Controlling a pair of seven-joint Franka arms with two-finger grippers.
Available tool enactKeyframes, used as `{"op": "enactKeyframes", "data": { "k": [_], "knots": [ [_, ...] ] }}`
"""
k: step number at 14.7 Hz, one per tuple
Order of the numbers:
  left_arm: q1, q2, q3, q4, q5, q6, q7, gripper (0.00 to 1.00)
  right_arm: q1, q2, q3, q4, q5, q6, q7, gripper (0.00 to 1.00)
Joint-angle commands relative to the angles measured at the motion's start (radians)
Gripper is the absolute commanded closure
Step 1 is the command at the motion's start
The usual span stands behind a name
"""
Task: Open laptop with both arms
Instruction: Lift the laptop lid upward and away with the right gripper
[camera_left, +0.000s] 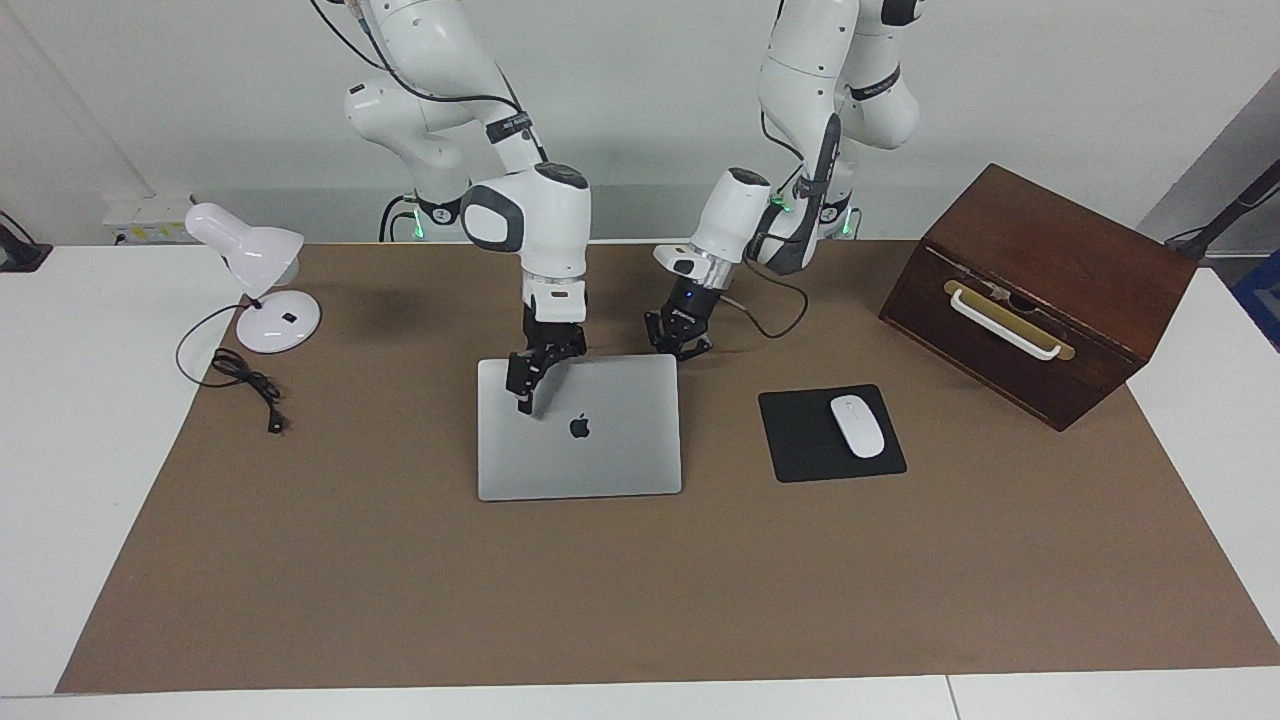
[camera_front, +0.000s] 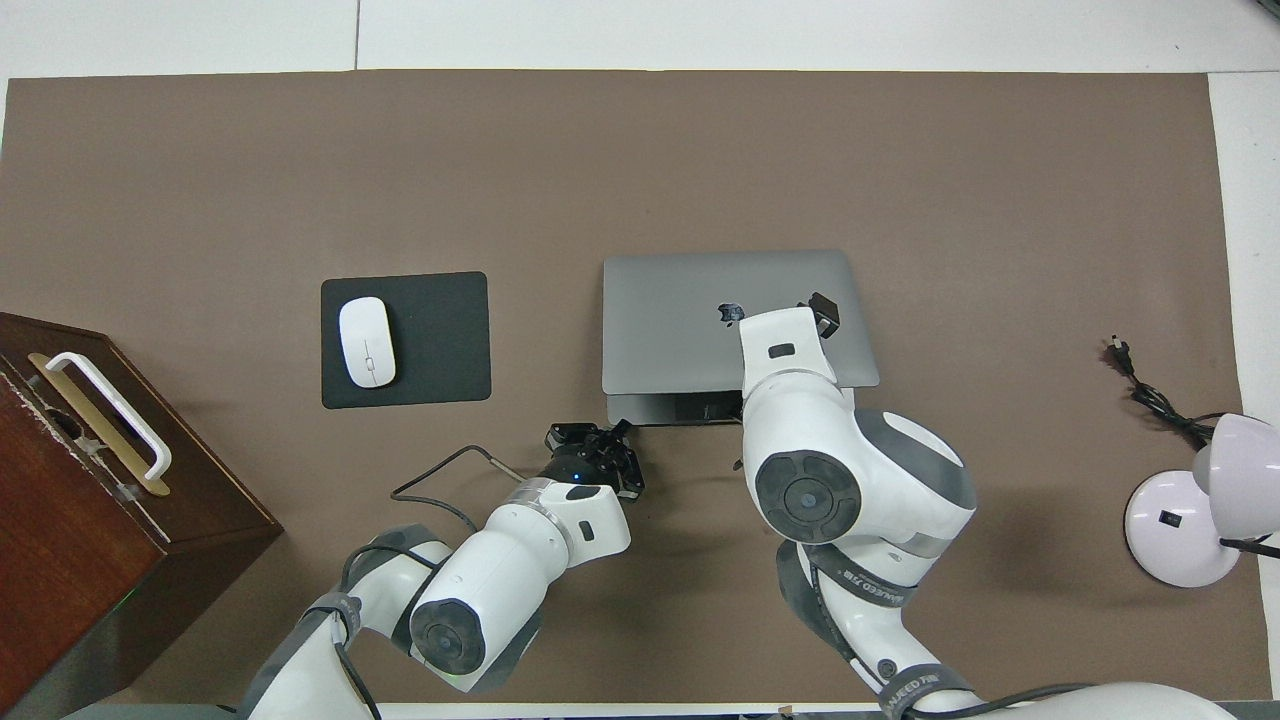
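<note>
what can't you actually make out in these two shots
- Keys and screen of the laptop: covered by its barely raised lid, both views.
- Lid edge at the right gripper: overhead view, hidden under the arm's wrist.
- Whether the left gripper touches the laptop: facing view, its own body is in the way.
</note>
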Motion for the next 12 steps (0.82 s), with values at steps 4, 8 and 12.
{"op": "enactKeyframes", "data": {
  "k": [4, 8, 12],
  "knots": [
    [-0.018, 0.081, 0.015, 0.064, -0.008, 0.022, 0.016, 1.0, -0.067, 0.06, 0.0, 0.215, 0.118, -0.134, -0.211, 0.0],
    [-0.019, 0.081, 0.015, 0.064, -0.008, 0.022, 0.016, 1.0, -0.121, 0.118, 0.0, 0.364, 0.209, -0.215, -0.36, 0.0],
    [-0.019, 0.082, 0.015, 0.064, -0.008, 0.023, 0.016, 1.0, -0.176, 0.161, 0.0, 0.445, 0.273, -0.22, -0.445, 0.0]
  ]
}}
